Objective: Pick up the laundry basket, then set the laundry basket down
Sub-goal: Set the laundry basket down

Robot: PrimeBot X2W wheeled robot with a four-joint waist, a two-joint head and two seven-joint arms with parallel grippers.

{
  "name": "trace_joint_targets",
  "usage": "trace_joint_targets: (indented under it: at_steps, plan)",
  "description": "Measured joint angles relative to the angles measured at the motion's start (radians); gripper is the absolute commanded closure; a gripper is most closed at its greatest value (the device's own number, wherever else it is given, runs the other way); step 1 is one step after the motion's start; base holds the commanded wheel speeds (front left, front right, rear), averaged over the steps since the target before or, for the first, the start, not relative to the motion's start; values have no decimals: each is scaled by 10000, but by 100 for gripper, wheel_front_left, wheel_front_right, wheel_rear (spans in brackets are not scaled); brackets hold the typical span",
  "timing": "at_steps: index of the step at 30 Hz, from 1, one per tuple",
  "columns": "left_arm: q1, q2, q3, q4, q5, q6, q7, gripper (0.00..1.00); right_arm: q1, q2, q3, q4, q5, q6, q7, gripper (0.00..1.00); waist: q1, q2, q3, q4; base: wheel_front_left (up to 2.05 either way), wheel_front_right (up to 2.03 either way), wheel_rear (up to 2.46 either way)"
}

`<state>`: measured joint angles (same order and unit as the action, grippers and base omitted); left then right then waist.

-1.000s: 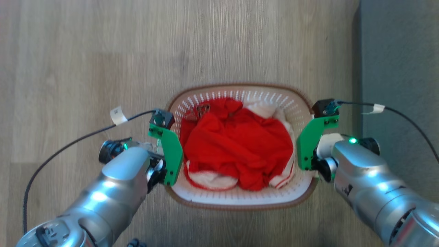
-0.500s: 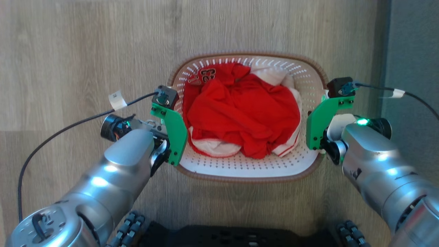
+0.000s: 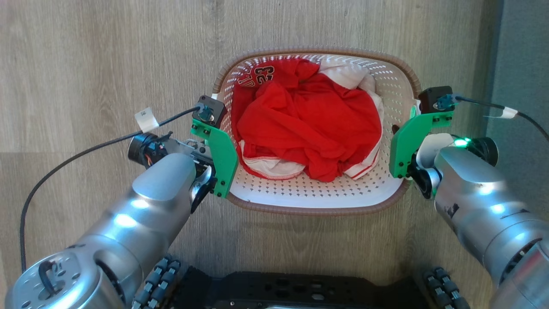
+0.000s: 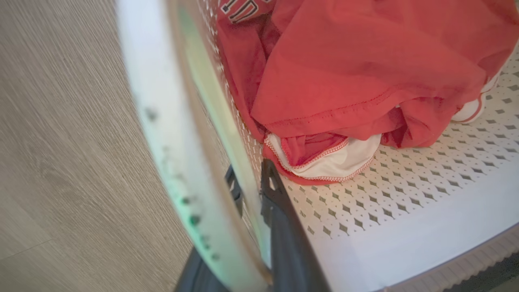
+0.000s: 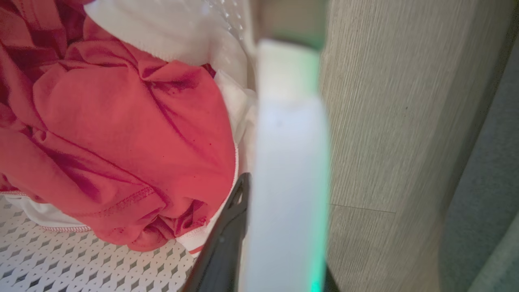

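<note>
The robot's dark base [image 3: 274, 292] now shows along the head view's bottom edge, as it did not a second ago: the camera has tipped. The left gripper [image 4: 252, 184] stays clamped on the left wall of the basket [image 3: 313, 208], one finger inside and one outside. The right gripper [image 5: 279, 190] stays pinched on the white handle [image 5: 288, 142] opposite. The basket lies between them against the wood floor [image 3: 85, 64], higher in view than before. A "23" on the red clothes [image 3: 309, 124] shows more clearly now.
</note>
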<state>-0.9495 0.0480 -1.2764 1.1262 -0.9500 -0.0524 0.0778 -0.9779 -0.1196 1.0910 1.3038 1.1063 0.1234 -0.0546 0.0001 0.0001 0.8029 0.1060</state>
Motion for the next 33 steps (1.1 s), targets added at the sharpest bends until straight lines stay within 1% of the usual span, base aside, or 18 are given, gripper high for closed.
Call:
trace_joint_targets:
  at_steps: [20,21,22,23,24,25,26,27,33]
  plan:
    - [-22,-2,0,-115,-4,21,-88,100,-38,-105,-445,-13,-575,2,-90,100,0,0,249,156,0,0,0]
    - [-25,-8,0,-117,-4,94,-90,95,-39,-107,-487,-17,-629,2,-90,100,0,0,253,160,0,0,0]
    - [-27,-13,0,-117,0,121,-100,80,-39,-109,-529,-29,-660,2,-88,100,0,0,257,162,0,0,0]
    - [-36,-13,-48,-109,67,167,-98,66,-42,-121,-537,-35,-709,2,-88,76,0,0,262,166,0,0,0]
    - [-36,-13,-48,-109,67,167,-98,56,-42,-121,-537,-35,-709,2,-88,19,0,0,262,166,0,0,0]
    - [-38,-15,-86,-113,186,182,-100,46,-52,-150,-527,-38,-825,2,-86,0,0,0,266,169,0,0,0]
    - [-44,-29,-90,-117,215,205,-100,15,-54,-151,-529,-42,-915,2,-86,0,0,0,269,172,0,0,0]
    - [-73,-61,-94,-121,215,245,-96,0,-54,-151,-535,-52,-959,2,-88,0,0,0,272,175,0,0,0]
    - [-201,-107,-94,-119,247,529,-88,0,-54,-173,-727,-84,-1187,2,-84,0,0,0,274,211,0,0,0]
